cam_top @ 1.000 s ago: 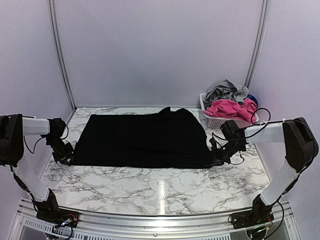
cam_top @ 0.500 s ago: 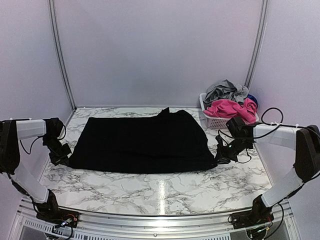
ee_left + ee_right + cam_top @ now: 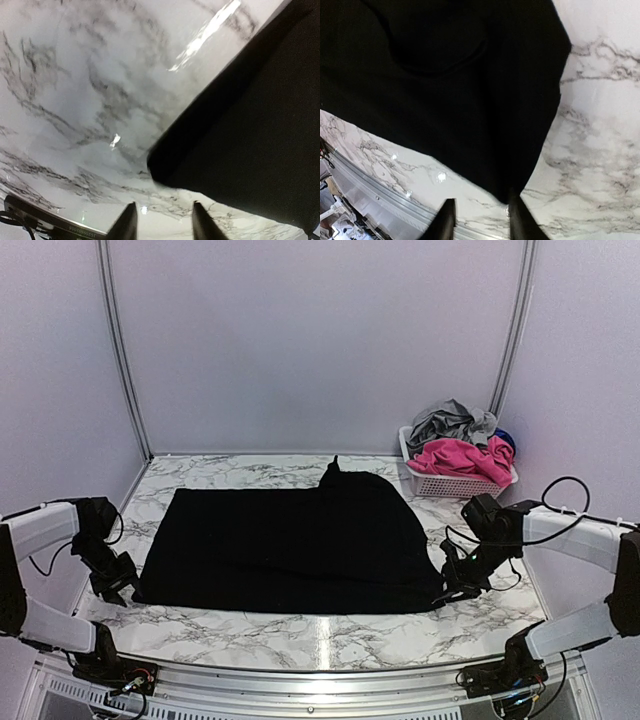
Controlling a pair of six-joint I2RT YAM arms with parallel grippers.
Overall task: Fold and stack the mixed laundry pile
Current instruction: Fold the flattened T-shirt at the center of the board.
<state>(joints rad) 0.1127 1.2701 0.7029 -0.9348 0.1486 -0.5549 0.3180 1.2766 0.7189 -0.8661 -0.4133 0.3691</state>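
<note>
your black cloth (image 3: 285, 535) lies spread flat across the middle of the marble table (image 3: 300, 625) in the top view, its short ends out toward each arm, probably so you can fold it from the corners. the left gripper (image 3: 161, 222), at the bottom of its wrist view, has its fingers parted with nothing between them; the cloth's corner sits just above. the right gripper (image 3: 480, 220) is parted too, with a cloth corner ending right at its fingertips, and you can't tell if it touches. the rest of the pile, the pink piece (image 3: 455, 455), grey trousers (image 3: 450, 420) and dark blue piece (image 3: 505, 440), sits in the white basket (image 3: 445, 486) at centre right, out of the way.
</note>
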